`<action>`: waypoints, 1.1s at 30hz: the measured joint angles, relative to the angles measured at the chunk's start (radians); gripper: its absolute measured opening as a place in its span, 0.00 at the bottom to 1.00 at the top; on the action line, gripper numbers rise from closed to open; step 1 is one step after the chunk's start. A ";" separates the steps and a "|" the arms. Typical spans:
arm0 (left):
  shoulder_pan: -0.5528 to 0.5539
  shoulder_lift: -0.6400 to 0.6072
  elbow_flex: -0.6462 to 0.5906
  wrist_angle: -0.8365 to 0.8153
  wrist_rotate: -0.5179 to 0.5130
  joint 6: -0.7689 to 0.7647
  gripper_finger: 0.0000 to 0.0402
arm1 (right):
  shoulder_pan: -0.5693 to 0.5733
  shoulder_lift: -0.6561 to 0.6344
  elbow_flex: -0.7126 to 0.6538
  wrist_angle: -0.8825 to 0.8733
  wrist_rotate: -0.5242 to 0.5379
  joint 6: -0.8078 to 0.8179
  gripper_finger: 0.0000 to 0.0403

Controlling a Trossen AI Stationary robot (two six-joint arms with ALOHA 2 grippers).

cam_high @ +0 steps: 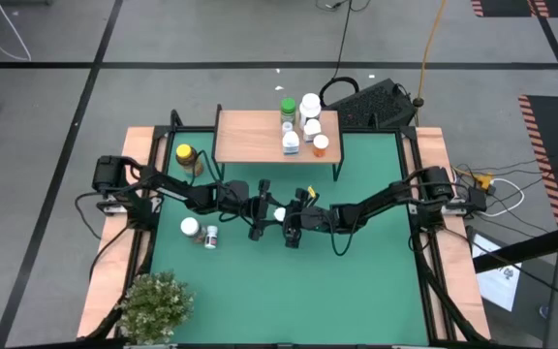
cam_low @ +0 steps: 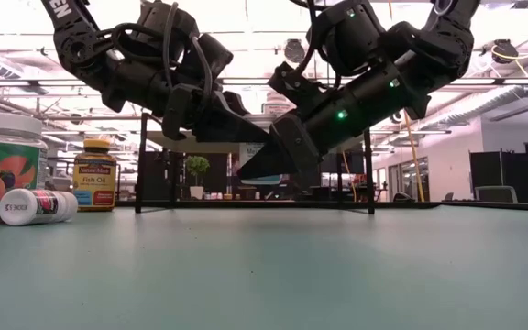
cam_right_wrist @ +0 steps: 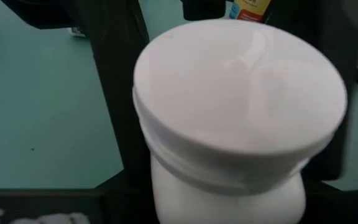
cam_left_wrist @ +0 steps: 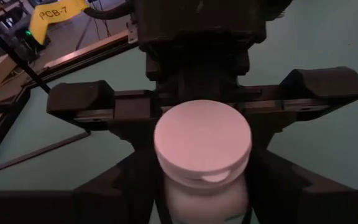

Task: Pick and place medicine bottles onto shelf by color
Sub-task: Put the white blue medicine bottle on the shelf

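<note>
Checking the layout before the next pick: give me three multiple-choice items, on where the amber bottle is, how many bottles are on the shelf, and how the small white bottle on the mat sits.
1. The amber bottle stands:
A on the shelf
B on the floor
C on the mat, left of the shelf

2. Bottles on the shelf:
A three
B five
C seven

3. The small white bottle near the mat's left edge is:
A lying on its side
B upright
C stacked on another bottle

1 C: it stands on green mat by the shelf's left legs.
2 C: seven cluster at the shelf's right end.
3 A: the low view shows it lying flat.
</note>
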 joint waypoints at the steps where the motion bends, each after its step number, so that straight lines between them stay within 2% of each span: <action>1: 0.000 0.000 0.000 0.000 0.000 -0.001 0.51 | -0.002 0.000 0.000 -0.002 -0.001 0.001 0.39; 4: 0.001 0.000 0.000 0.002 -0.007 -0.006 0.46 | -0.009 0.000 0.000 -0.005 -0.002 0.000 0.39; 7: 0.002 -0.004 -0.001 0.004 -0.009 -0.008 0.47 | -0.015 -0.002 0.000 -0.014 -0.004 -0.004 0.39; 16: 0.003 -0.010 0.002 0.058 -0.011 -0.003 0.73 | -0.021 0.003 -0.015 -0.030 -0.014 0.008 0.39; 20: 0.003 -0.010 0.002 0.049 -0.010 0.007 0.78 | -0.021 0.003 -0.015 -0.029 -0.016 0.016 0.39; 26: 0.001 -0.008 0.000 0.026 0.053 0.013 0.74 | -0.021 0.001 -0.014 -0.004 -0.006 0.021 0.39; 33: 0.002 -0.008 0.000 0.035 0.058 0.013 0.64 | -0.020 0.001 -0.014 0.018 -0.031 0.020 0.39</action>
